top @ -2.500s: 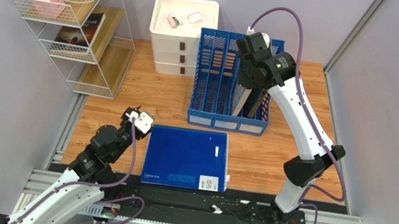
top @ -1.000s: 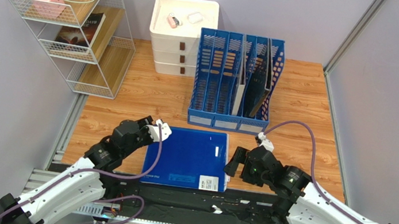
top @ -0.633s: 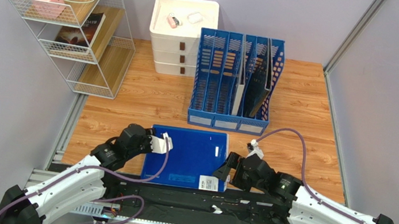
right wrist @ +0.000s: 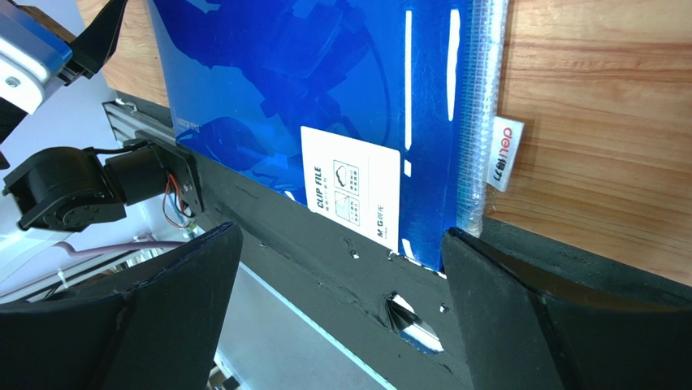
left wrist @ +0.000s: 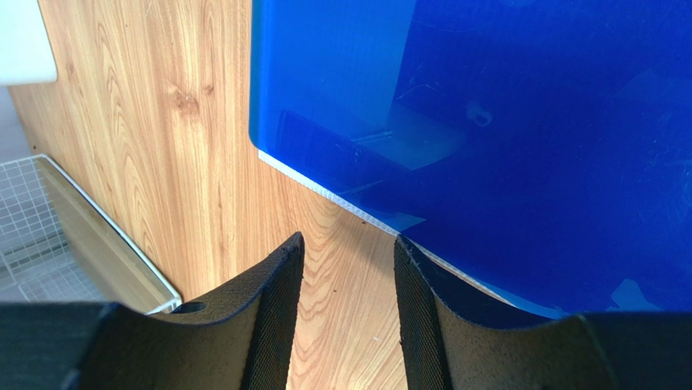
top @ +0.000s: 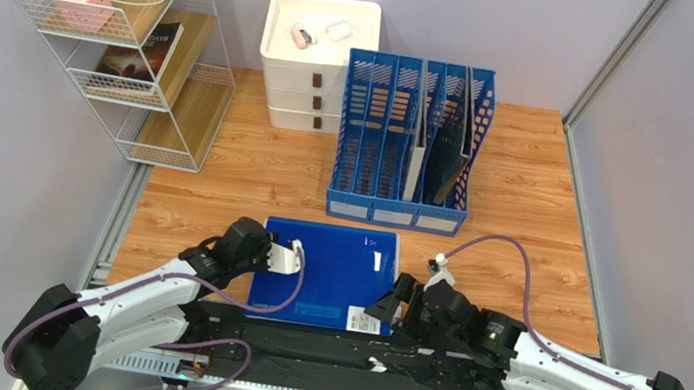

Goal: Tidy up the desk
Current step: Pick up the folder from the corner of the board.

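Both arms have moved in since a couple of seconds back: the right one was up at the blue file rack (top: 405, 152) and has dropped to the near edge, and the left one has slid from beside the blue folder (top: 326, 268) onto its left side

So right now the desk (top: 525, 178) is the big orange-brown wood top filling the middle of the overhead view, running from the black rail at the arm bases out to the far wall. The folder lies flat on its near part, roughly centred, with a white label (right wrist: 349, 195) at its near right corner and a little red and white tag (right wrist: 508, 150) sticking out of its right edge

The left gripper (left wrist: 348, 244) sits low at the folder's left edge. Its fingers are partly apart with bare wood showing in the gap; one finger (left wrist: 422, 317) is right at the folder's edge, the other is over the wood. Nothing is pinched between them

The right gripper (right wrist: 341, 236) is spread wide, holding nothing, hanging over the near right corner of the folder with the label showing between the fingers

The rack stands on the far part of the desk with a couple of folders upright in its right-hand slots. A white drawer unit (top: 316, 60) is just left of it and a white wire shelf (top: 120, 34) stands far left
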You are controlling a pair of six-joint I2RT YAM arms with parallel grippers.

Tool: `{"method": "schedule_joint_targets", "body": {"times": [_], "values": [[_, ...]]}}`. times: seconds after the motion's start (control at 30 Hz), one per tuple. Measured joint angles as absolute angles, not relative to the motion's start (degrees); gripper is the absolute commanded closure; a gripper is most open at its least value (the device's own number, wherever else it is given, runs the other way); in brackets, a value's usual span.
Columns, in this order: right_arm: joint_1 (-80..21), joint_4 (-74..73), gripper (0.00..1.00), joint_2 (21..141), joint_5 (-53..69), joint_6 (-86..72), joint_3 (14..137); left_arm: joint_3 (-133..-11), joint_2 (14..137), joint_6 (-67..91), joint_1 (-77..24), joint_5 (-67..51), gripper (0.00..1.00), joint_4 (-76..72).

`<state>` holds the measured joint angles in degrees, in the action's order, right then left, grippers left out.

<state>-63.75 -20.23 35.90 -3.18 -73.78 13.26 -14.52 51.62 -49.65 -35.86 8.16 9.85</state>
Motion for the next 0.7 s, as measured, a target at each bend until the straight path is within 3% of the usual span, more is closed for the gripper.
{"method": "schedule_joint_targets", "body": {"times": [0.7], "values": [[-65.87, -16.29, 0.01, 40.95, -2.98, -75.59, 13.87, -14.57, 51.09, -48.71, -39.57, 7.88, 0.48, 9.74]]}}
